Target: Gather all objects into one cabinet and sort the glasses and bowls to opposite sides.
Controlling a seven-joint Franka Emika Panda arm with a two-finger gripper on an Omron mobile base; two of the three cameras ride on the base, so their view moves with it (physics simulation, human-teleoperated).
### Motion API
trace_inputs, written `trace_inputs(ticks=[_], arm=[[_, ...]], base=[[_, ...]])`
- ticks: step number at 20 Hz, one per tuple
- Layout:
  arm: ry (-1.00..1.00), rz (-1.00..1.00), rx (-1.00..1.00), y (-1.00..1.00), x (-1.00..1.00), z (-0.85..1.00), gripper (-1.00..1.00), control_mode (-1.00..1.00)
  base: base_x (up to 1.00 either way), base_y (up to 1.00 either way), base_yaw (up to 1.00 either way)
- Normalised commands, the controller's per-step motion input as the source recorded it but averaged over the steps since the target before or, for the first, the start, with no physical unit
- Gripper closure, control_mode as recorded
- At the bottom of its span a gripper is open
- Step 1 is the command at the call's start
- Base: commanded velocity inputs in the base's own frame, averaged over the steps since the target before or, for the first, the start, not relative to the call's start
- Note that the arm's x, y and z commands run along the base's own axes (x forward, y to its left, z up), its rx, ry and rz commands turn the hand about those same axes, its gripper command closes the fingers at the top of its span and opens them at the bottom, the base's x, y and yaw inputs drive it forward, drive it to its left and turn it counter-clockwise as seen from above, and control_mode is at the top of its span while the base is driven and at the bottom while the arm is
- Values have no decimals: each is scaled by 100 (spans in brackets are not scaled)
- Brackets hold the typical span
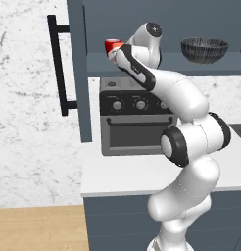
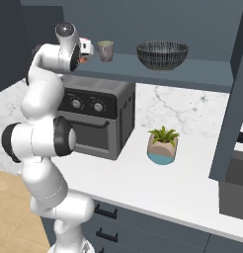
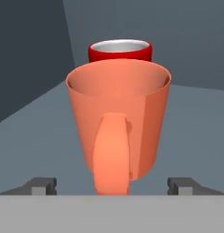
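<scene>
Orange fills most of what we see from the hand view: the orange mug stands upright on the cabinet shelf, its handle turned straight toward the camera and hiding the middle of its wall. The gripper has its two dark fingertips spread wide, one at each side of the mug's base and both apart from it, so nothing is clamped. Their lower parts are cut off at the bottom of that view.

Directly behind the orange mug we see only the rim and upper band of the red mug; the rest is covered, and we cannot tell whether the two mugs touch.

From the left base view, the red mug peeks out beside the arm's wrist at the left end of the shelf, near the open cabinet door with its black bar handle. The arm blocks the orange mug and the gripper here. The dark patterned bowl sits well apart at the right end of the same shelf.

In the right base view, the grey-beige mug stands on the shelf just beside the hand, between it and the bowl. A sliver of orange shows at the hand, too small to read. Below the shelf, the toaster oven and a small potted plant rest on the white counter.
</scene>
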Motion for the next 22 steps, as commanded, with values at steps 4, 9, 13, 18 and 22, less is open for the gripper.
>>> trace_inputs(ticks=[4, 9, 13, 18, 22], arm=[[-3, 0, 0, 0, -75, 0, -100, -100], [-4, 0, 0, -5, -100, 4, -100, -100], [0, 0, 0, -34, -100, 0, -100, -100], [0, 0, -1, -44, -100, 0, -100, -100], [0, 0, 0, -46, -100, -3, -100, -100]], base=[[0, 0, 0], [0, 0, 0], [0, 0, 0], [0, 0, 0], [0, 0, 0]])
